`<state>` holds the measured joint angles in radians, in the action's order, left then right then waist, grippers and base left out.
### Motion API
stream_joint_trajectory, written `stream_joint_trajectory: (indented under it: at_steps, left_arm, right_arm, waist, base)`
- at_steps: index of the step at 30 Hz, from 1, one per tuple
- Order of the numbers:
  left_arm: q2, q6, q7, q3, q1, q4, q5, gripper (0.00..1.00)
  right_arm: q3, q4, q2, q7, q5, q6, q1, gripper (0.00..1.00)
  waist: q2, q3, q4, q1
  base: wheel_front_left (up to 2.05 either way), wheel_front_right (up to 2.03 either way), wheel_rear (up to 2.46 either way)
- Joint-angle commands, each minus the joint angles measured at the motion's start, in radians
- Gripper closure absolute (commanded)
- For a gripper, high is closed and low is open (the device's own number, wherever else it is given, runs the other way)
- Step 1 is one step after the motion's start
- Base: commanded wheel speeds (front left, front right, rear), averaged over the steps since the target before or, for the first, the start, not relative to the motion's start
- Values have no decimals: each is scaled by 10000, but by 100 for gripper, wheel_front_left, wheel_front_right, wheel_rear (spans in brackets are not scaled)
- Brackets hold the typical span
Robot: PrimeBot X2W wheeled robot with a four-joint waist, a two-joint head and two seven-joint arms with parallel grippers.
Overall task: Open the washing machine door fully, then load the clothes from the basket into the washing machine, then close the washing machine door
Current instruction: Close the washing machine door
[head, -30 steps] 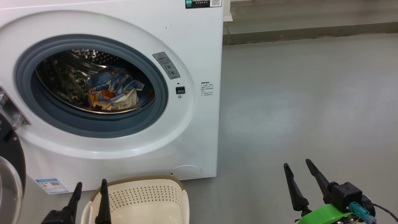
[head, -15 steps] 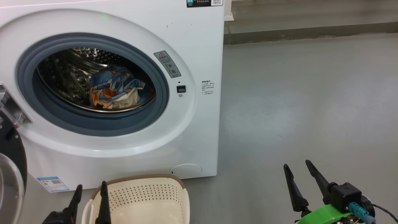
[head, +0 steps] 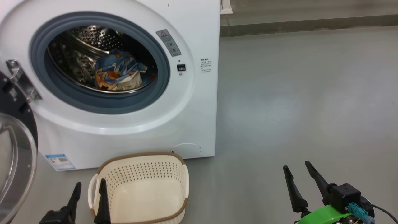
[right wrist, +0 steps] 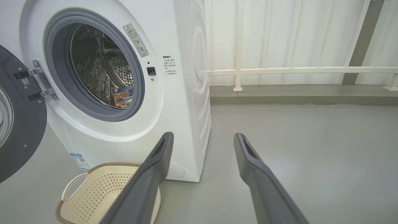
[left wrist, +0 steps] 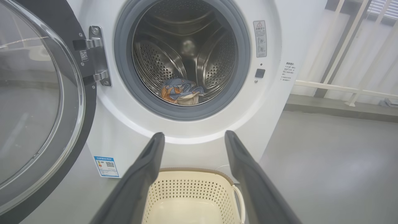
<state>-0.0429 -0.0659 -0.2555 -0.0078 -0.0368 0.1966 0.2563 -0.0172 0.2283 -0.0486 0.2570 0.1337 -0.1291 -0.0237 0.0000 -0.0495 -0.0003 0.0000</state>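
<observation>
The white washing machine (head: 199, 34) (left wrist: 124, 130) (right wrist: 183, 102) stands with its round door (head: 15, 155) (left wrist: 37, 99) (right wrist: 18, 130) swung wide to the left on its steel hinge. Blue, orange and pale clothes (head: 119, 74) (left wrist: 180, 91) (right wrist: 123, 97) lie heaped in the steel drum. The cream basket (head: 183, 177) (left wrist: 230, 186) (right wrist: 90, 193) sits on the floor before the machine, and I see nothing in it. My left gripper (head: 90, 185) (left wrist: 192, 137) hovers open at the basket's left handle. Over bare floor to the right, my right gripper (head: 297, 166) (right wrist: 202, 138) is open too.
Grey floor (head: 295, 93) stretches to the right of the machine. A low kerb (head: 311, 26) and a white railing (right wrist: 295, 71) with pale sheeting run along the back.
The whole head view has shifted, so the camera has moved: the machine and basket now sit higher in the picture, with more of the basket and door showing. Both grippers keep their places, still open.
</observation>
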Motion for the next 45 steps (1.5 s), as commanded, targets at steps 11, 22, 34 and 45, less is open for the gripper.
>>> stream_joint_trajectory:
  at_steps: [11, 22, 34, 45]
  left_arm:
    - [-74, 12, -63, 198, 189, -342, -420, 0]
    - [-74, -87, -63, 219, 231, -261, -510, 0]
    - [-74, -79, -63, 245, 265, -112, -610, 0]
    - [-74, -92, -63, 194, 319, -11, -616, 0]
  right_arm:
    - [-287, -144, -16, 48, 97, -16, -345, 0]
    - [-334, -137, -16, 48, 103, -16, -350, 0]
    - [-373, -92, -16, 48, 109, -16, -353, 0]
    - [-299, -133, -16, 48, 100, -16, -270, 0]
  waist:
    - [0, 8, 78, 0]
    - [0, 115, 103, 0]
    - [0, 40, 88, 0]
    - [0, 48, 389, 0]
  base:
    - [-127, 127, 0]
    - [-9, 9, 0]
    - [0, 0, 0]
    - [0, 0, 0]
